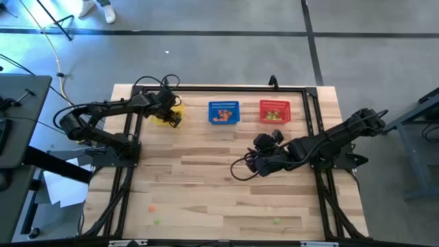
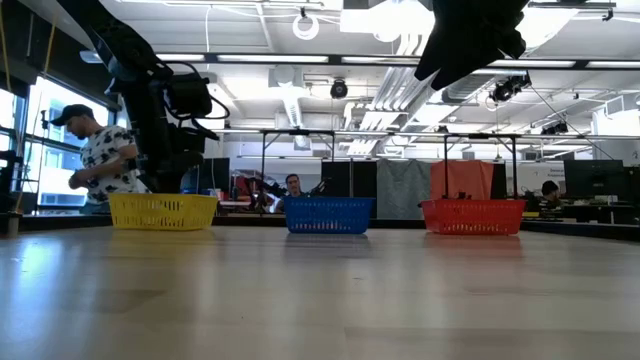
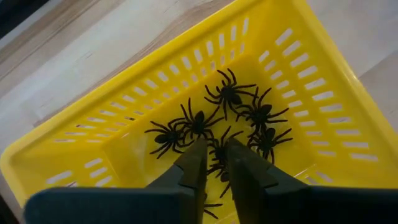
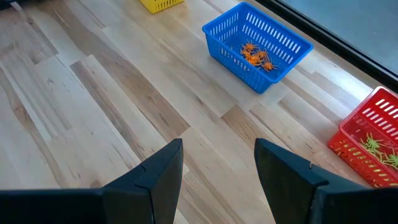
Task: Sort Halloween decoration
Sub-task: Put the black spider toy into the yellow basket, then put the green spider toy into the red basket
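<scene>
While left claw hangs over yellow basket, near-closed, risk is in the release.
Left claw at 11 o'clock on worktop; jaws narrow, whether it pinches a black spider I cannot tell. If 1 clings to a finger it rides back out. Right claw at mid-worktop, 3 o'clock side, half open, empty. Orange trinkets in blue basket, green trinkets in red basket. 3 strays at 6 o'clock edge: small, flat, easy to miss or flick off.
</scene>
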Robot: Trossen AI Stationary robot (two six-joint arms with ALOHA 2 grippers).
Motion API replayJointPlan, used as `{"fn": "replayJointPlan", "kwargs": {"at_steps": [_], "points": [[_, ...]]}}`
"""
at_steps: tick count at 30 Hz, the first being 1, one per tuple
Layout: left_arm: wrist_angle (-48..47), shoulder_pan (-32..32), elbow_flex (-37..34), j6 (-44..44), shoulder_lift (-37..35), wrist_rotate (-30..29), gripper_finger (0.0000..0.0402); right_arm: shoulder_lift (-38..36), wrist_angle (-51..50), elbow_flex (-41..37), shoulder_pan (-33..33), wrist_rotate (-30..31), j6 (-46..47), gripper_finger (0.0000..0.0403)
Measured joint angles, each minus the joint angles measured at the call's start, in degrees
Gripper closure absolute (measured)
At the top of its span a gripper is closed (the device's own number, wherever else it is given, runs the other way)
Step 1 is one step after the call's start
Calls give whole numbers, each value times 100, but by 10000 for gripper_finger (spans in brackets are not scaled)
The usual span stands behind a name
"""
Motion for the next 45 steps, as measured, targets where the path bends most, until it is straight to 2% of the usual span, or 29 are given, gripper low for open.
{"fn": "replayJointPlan", "kwargs": {"at_steps": [8,14,17,20,23,25,29,35,40,45], "points": [[-107,-2,67,137,0,-1,308,0,-35,2,-2,-294,0,208],[-1201,-97,873,299,-76,250,303,0,-109,4,0,-1418,149,208],[-1668,-317,1404,297,-223,841,303,0,-133,4,29,-2085,413,208],[-1745,-683,1787,183,-426,1796,303,0,-324,7,168,-2523,822,208],[-1526,-1235,1915,-17,-619,2744,303,0,-779,9,437,-2750,1598,208],[-1232,-1697,1917,-139,-724,3058,303,0,-1066,9,701,-2921,2199,208],[-666,-2687,1915,-406,-778,3105,303,117,-1079,9,1289,-3203,3411,208],[519,-3878,1915,-658,-778,3089,303,818,-86,9,1937,-4040,4458,208],[1202,-4418,1915,-660,-778,3082,303,1463,205,9,2240,-5100,4898,208],[1373,-4666,1915,-729,-778,2901,303,1875,719,7,2447,-5386,4916,208]]}}
